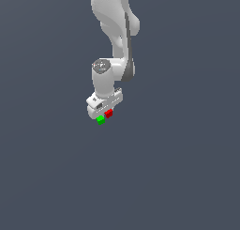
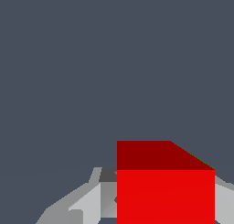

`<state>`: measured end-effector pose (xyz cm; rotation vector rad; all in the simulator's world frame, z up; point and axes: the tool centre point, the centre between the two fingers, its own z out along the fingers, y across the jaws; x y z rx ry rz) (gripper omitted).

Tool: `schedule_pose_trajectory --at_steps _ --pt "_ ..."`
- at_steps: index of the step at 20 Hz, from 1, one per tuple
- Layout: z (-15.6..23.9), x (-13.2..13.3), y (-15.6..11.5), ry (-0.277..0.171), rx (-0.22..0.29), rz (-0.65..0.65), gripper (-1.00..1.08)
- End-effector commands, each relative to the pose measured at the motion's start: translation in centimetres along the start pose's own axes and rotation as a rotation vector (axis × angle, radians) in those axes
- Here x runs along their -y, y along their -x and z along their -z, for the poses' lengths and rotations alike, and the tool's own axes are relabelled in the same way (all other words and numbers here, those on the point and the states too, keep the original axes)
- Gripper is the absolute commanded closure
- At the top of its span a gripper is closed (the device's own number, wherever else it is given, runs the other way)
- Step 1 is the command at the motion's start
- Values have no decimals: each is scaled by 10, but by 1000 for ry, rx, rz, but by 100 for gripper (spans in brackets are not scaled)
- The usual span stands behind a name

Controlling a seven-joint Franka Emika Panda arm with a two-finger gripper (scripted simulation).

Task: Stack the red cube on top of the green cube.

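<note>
Plain grey floor w/ open room all round. Gripper (image 1: 106,111) at frame centre, right at red cube (image 1: 108,113); green cube (image 1: 100,119) just beside, lower left.

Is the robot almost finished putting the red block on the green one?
Not yet. The red cube is higher than the green cube, not on top. The tool is at the red cube, which fills the lower right of the wrist view; whether it is gripped is unclear. Stacking remains.
</note>
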<state>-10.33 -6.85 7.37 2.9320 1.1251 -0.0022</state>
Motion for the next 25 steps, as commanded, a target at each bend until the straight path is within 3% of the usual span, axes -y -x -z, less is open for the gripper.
schedule_pose_trajectory --at_steps 1,8,15,16,25 --pt "-5 -16 10 1 -1 2 108" --pt "-13 -42 25 0 -1 2 108" --pt "-12 -41 23 0 -1 2 108" --pt "-12 -41 23 0 -1 2 -92" --pt "-12 -41 23 0 -1 2 -92"
